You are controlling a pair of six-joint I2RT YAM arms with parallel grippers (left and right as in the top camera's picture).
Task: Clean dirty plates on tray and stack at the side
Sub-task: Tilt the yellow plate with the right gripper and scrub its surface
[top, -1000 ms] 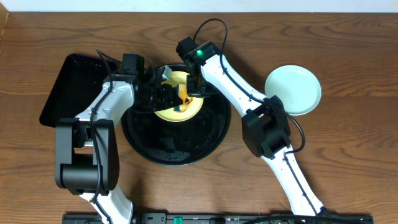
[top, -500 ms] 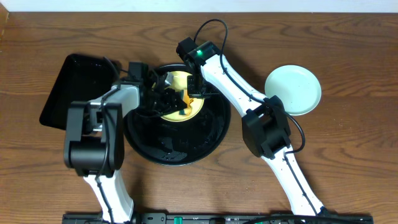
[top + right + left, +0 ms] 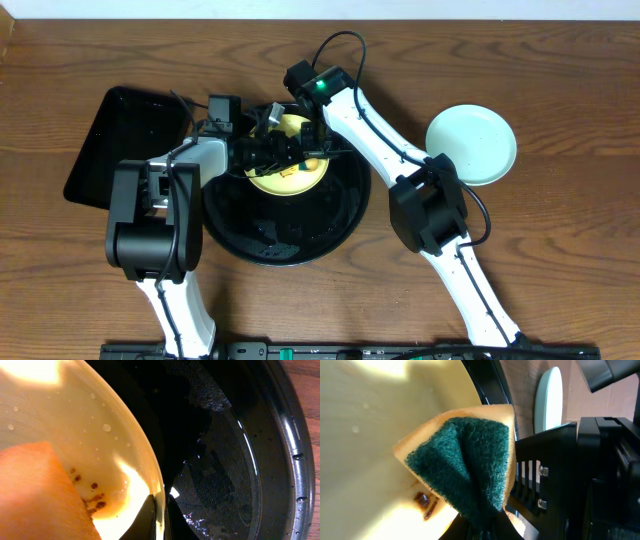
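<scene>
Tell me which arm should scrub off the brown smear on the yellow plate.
Left. The left tool presses the sponge on the yellow plate beside the brown smear; the right tool only pinches its rim.

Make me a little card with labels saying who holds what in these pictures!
Left gripper: squeezing a yellow sponge with a green scrubby side
Right gripper: pinching the rim of the pale yellow round plate
Dirt: brown specks on that plate
Underneath: big round glossy black tray
Off the tray: pale mint-green round plate on the wooden table
</scene>
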